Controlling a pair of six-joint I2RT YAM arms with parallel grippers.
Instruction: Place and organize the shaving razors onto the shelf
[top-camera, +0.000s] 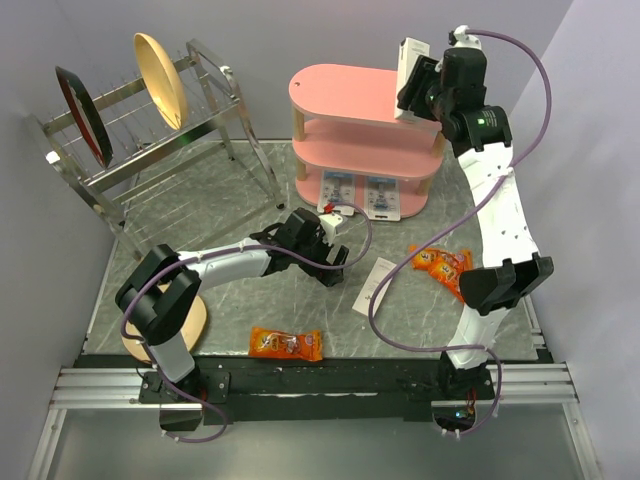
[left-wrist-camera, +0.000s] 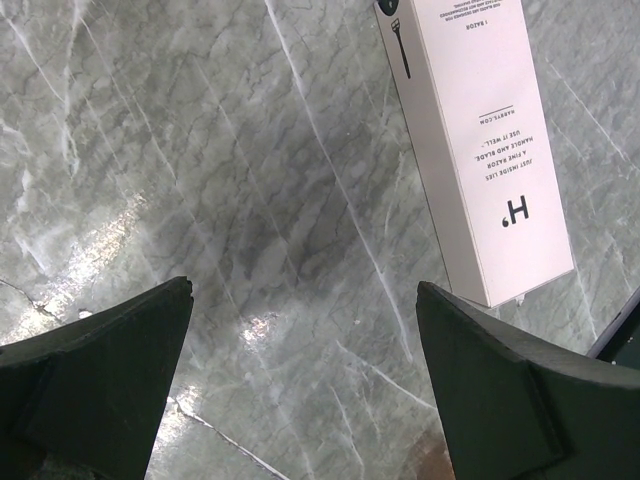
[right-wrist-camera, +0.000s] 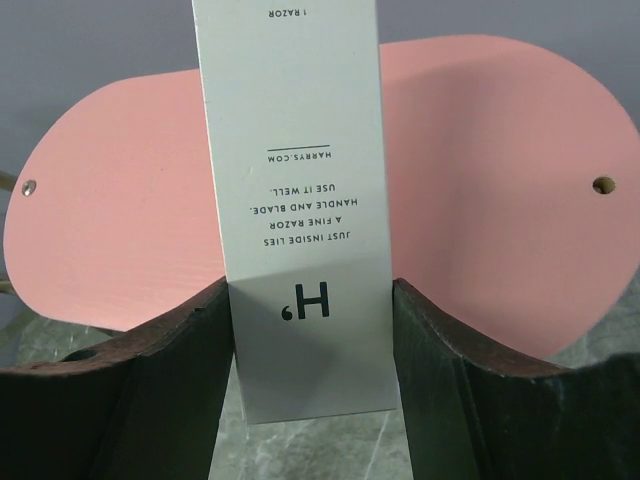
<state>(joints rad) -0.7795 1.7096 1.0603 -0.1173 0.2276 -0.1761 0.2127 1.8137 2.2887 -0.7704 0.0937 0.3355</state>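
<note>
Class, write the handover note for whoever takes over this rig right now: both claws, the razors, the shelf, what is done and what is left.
Right claw: shut on a white razor box, held at the top board of the shelf, not yet released.
Left claw: open, empty, over the table beside a second razor box lying flat.
Done: two blister packs lie on the bottom board.
Left: set down the held box, then probably shelve the second.
</note>
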